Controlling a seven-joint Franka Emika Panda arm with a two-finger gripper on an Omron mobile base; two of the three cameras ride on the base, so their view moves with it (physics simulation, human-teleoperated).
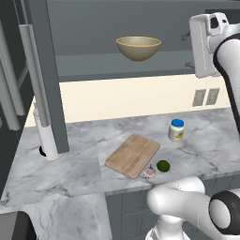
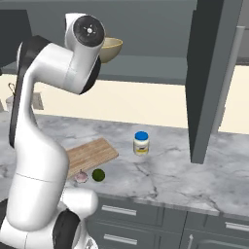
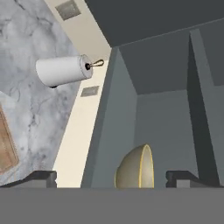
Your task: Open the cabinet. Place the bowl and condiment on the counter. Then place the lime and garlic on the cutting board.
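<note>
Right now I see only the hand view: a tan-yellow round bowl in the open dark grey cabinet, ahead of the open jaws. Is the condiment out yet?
Observer: Yes. The small white jar with a blue lid stands on the grey-white marble counter, right of the light brown wooden cutting board.
Operator: And the lime and garlic?
Observer: The small dark green lime and the pinkish-white garlic bulb lie on the counter beside the board's near edge, not on it.

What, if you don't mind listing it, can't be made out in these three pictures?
- Bowl: right base view, its left half is hidden behind the arm's joint.
- Gripper, open: hand view, only its finger tips show at the bottom edge.
- Cutting board: hand view, cut off by the left edge.
- Condiment: label marks too small to read in either base view.
- Paper towel roll: left base view, partly behind the open cabinet door.
</note>
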